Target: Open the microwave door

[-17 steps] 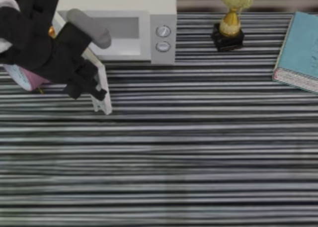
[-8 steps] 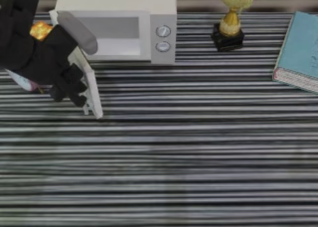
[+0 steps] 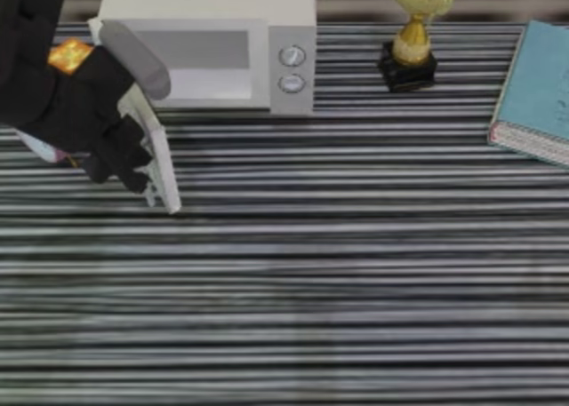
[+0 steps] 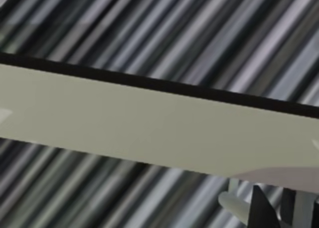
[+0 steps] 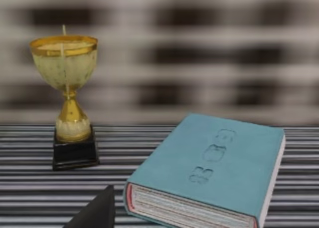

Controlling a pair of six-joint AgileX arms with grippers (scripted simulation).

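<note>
1. We work in a rendered simulation: flat-shaded forms on a striped black-and-white table (image 3: 356,282).
2. We see props with no real room: a microwave (image 3: 213,15), a gold trophy (image 3: 414,33), a teal book (image 3: 538,91).

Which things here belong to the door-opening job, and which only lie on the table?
Belong to the job:
- microwave
- microwave door, swung open
- left gripper, at the door's handle edge

Just lying about:
- gold trophy
- blue book
</note>
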